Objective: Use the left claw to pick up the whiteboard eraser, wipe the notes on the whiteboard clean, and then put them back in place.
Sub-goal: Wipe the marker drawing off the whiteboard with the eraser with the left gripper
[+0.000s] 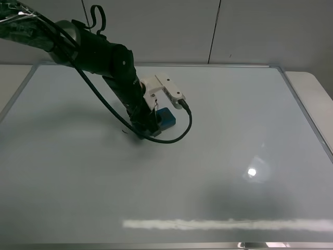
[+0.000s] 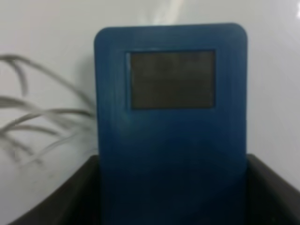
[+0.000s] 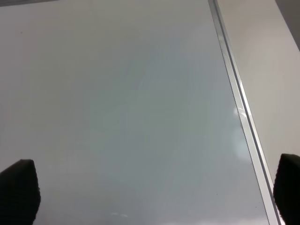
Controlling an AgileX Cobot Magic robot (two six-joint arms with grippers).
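The whiteboard (image 1: 234,114) fills most of the high view. My left claw (image 1: 150,126) reaches down onto its left-centre and is shut on the teal-blue whiteboard eraser (image 1: 167,116), which rests flat on the board. In the left wrist view the eraser (image 2: 171,131) sits between the two black fingers (image 2: 65,197), and blurred grey strokes of the notes (image 2: 42,122) lie on the board right beside it. In the high view the notes are almost wholly hidden under the arm. My right gripper (image 3: 152,197) is open and empty above bare whiteboard (image 3: 140,93).
The board's silver frame (image 3: 234,79) runs along its right side, with pale table (image 3: 267,47) beyond it. A black cable (image 1: 177,136) loops from the white box module (image 1: 165,88) on the left wrist. A bright light reflection (image 1: 252,172) and a pale streak (image 1: 229,224) show on the board.
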